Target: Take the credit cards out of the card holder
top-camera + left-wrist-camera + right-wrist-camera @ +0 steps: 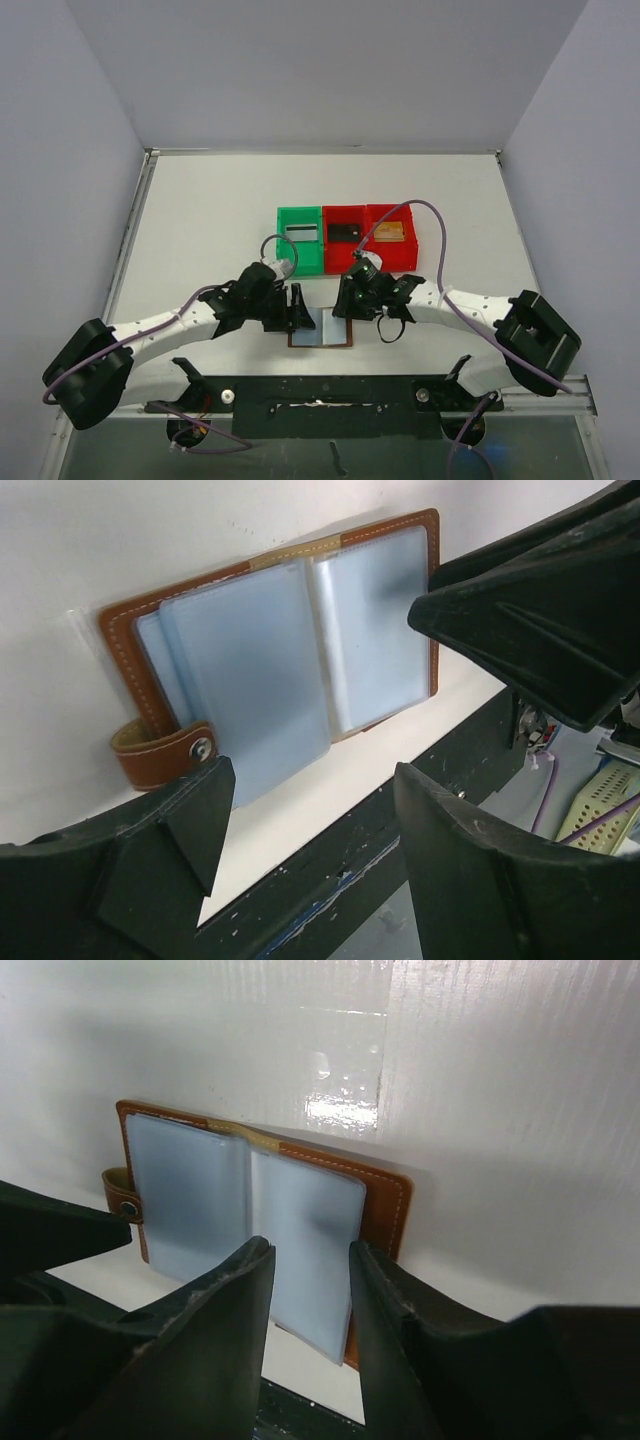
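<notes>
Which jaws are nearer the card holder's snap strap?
Left. The left gripper is beside the snap strap at one end of the open card holder; the right gripper is over the opposite page.

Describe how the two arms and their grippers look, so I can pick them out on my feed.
Both arms match: the left arm and right arm have white tube-like links between bulky black joint housings. A thin purple cable loops loosely along each. The left gripper and right gripper are matte black, each with two broad wedge-shaped fingers. No markings are legible.
</notes>
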Tool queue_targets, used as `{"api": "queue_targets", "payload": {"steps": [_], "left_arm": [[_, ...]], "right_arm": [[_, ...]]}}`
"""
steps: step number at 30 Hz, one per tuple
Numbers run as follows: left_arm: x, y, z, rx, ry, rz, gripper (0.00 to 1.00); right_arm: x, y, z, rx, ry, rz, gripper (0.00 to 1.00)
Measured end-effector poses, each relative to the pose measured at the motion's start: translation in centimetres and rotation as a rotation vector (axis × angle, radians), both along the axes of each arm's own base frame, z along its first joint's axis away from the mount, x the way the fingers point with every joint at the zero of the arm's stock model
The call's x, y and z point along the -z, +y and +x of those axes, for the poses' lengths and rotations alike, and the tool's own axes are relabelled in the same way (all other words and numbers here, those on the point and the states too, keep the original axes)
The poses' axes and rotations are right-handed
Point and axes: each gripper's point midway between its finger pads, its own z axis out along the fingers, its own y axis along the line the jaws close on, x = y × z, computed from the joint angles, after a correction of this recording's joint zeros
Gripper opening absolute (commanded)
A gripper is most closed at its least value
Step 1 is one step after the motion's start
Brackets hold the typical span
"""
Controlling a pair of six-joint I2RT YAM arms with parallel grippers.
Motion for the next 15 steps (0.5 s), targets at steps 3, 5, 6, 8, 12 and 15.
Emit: {"api": "queue_targets", "payload": {"steps": [3,5,6,8,12,15], "left_arm": [[0.7,-0.2,-0.3,0.012,0.012,0.013,0.58],[1.4,-0.3,-0.6,0.021,0.026,0.029,0.58],[1.6,-0.2,-0.7,0.022,0.030,0.036,0.58],[2.0,-0.2,-0.8,0.023,0.036,0.049,0.58],[2.2,-0.1,-0.7,0.018,0.029,0.058,0.58],[2.0,0.0,-0.5,0.008,0.016,0.063,0.58]], "right_arm": [[0.3,0.0,-0.1,-0.004,0.008,-0.009,0.20],[0.4,0.2,-0.2,-0.009,0.013,-0.005,0.19],[0.3,0.3,-0.2,-0.011,0.014,0.000,0.19],[0.1,0.6,-0.2,-0.017,0.012,0.018,0.20],[-0.1,1.0,-0.2,-0.020,0.012,0.037,0.28],[0.0,0.6,-0.3,-0.011,0.017,0.018,0.33]]}}
